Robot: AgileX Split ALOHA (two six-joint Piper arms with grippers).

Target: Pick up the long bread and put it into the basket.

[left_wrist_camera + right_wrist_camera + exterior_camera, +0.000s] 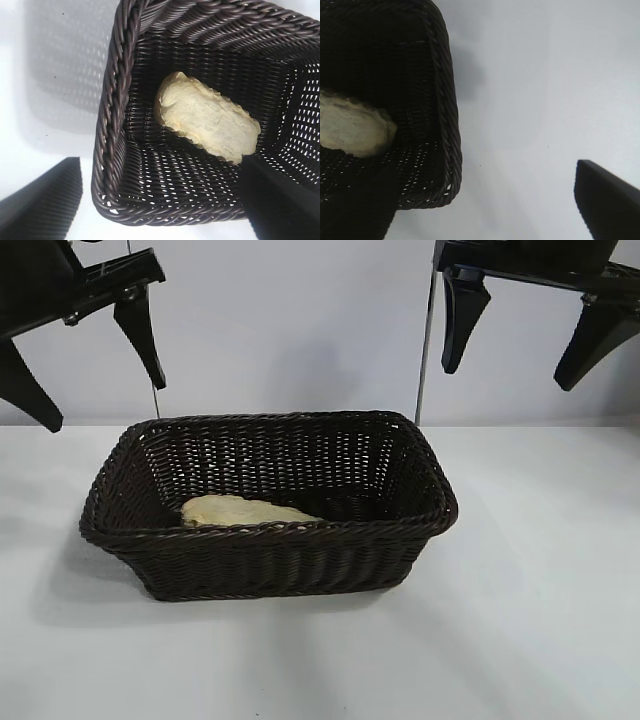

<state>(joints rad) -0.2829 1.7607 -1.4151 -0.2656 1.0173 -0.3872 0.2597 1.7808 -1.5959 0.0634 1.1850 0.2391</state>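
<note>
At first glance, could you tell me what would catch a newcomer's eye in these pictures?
The dark wicker basket at mid-table dominates, with the long bread lying pale side up inside, toward its left end. Above, the left gripper and right gripper hang open and empty at the upper corners.

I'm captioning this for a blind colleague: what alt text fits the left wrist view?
A pale, oblong long bread lies on the floor of a dark brown woven wicker basket standing on a white table. The open left gripper hangs above, empty, its black fingers at the picture's edges.
</note>
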